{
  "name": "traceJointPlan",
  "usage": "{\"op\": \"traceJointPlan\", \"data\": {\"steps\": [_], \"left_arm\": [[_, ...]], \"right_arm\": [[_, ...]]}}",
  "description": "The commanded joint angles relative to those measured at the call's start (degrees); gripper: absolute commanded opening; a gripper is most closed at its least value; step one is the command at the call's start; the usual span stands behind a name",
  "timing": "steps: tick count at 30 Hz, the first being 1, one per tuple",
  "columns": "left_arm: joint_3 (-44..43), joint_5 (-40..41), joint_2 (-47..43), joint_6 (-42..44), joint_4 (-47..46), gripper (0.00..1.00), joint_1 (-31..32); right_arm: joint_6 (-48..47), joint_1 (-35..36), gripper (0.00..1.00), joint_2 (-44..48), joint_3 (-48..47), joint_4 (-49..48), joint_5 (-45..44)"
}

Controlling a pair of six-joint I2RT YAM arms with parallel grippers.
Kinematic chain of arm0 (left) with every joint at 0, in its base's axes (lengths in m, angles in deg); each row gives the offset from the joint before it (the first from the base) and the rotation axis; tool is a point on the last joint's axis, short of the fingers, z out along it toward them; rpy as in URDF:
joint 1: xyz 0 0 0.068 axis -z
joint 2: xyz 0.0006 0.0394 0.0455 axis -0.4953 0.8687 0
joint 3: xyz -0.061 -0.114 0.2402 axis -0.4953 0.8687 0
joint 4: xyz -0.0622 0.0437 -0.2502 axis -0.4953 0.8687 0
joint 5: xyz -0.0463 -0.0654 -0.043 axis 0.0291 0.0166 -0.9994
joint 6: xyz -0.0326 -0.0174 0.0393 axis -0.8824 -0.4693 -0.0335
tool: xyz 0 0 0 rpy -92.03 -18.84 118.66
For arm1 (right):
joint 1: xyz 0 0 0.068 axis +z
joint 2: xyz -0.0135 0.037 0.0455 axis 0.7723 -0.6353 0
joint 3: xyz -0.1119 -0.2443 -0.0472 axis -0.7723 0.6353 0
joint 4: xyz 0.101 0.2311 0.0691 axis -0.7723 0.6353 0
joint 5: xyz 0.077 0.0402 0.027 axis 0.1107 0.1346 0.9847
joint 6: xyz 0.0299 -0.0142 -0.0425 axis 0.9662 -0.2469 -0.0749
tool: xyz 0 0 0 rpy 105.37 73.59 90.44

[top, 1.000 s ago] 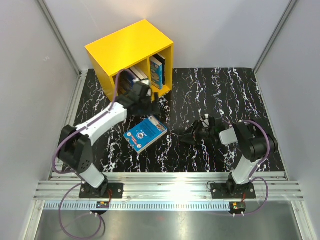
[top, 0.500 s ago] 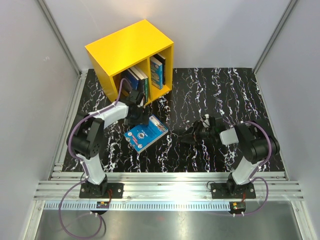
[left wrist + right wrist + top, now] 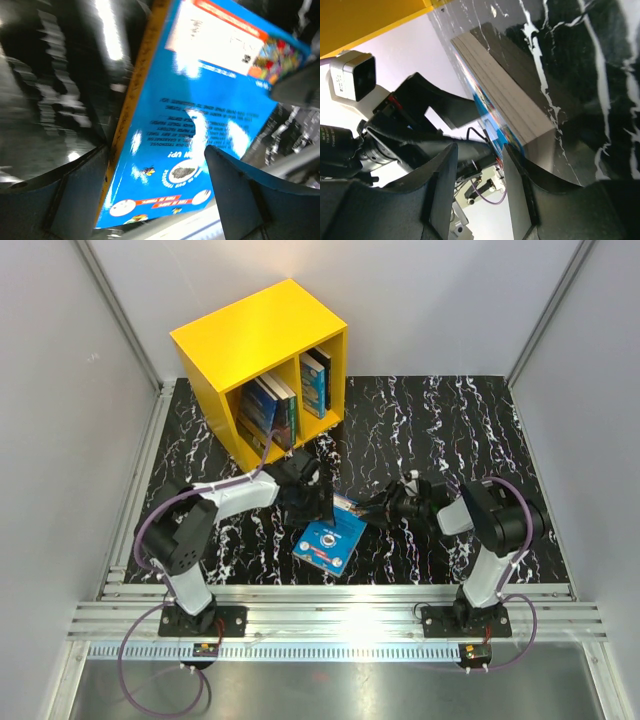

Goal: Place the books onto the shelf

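1. The blue book (image 3: pixel 328 542) lies on the table (image 3: pixel 440 420) between the two arms, well apart from the yellow shelf (image 3: pixel 250 335). Other books (image 3: pixel 264 408) stand in both of the shelf's compartments.
2. The left tool (image 3: pixel 156 149) is spread wide over the book's cover by the spine. It does not seem to be pinching anything.
3. The right tool (image 3: pixel 480 147) is half spread with nothing between its fingers. The book's page edge lies just ahead of it.
4. The book is thick and the table is glossy, so closing fingers may push it along instead of getting under it.
5. Both tools crowd the same end of the book, so they could knock together.
6. Gripped by one edge, the paperback may droop, then catch the shelf's divider or topple the standing books.
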Motion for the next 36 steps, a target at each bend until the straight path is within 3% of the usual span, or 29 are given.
{"op": "traceJointPlan", "data": {"steps": [1, 6, 9, 10, 13, 16, 20, 23, 31, 36], "left_arm": [[-2.1, -4.9, 4.4, -5.1, 0.8, 0.81, 2.0], [-4.5, -5.1, 5.5, -5.8, 1.2, 0.81, 3.3], [-4.4, -5.2, 5.6, -6.0, 1.1, 0.81, 3.3], [-4.3, -5.0, 5.7, -6.0, 1.2, 0.81, 3.4], [-2.5, -5.0, 5.0, -6.5, 0.2, 0.81, 3.5], [-1.4, -5.3, 5.1, -6.8, -0.6, 0.80, 3.5], [-1.4, -5.3, 5.4, -6.9, -0.7, 0.80, 3.9], [-1.4, -5.5, 5.2, -6.9, -0.6, 0.80, 4.0], [-1.2, -5.5, 5.1, -6.4, -0.4, 0.80, 4.1], [-1.8, -5.5, 5.4, -5.6, 0.4, 0.80, 4.1]], "right_arm": [[4.0, 1.5, 0.49, -2.2, 1.8, -10.1, -0.4], [4.2, 1.8, 0.49, -0.1, 5.0, -10.8, 0.4], [-0.8, 1.2, 0.49, 7.0, 5.5, -1.2, 0.3], [-6.5, 0.8, 0.49, 12.5, 5.2, 9.7, -0.3], [-15.7, 0.7, 0.50, 23.1, 2.9, 29.0, -6.4], [-18.8, 0.6, 0.51, 27.4, 1.8, 35.8, -9.1], [-22.2, 0.6, 0.51, 26.5, 1.4, 39.8, -11.5], [-27.1, 0.5, 0.51, 26.0, -0.3, 49.0, -18.4], [-26.2, 0.0, 0.49, 19.3, -0.9, 43.5, -16.7], [-23.2, 0.0, 0.49, 20.5, -1.0, 38.9, -15.4]]}}
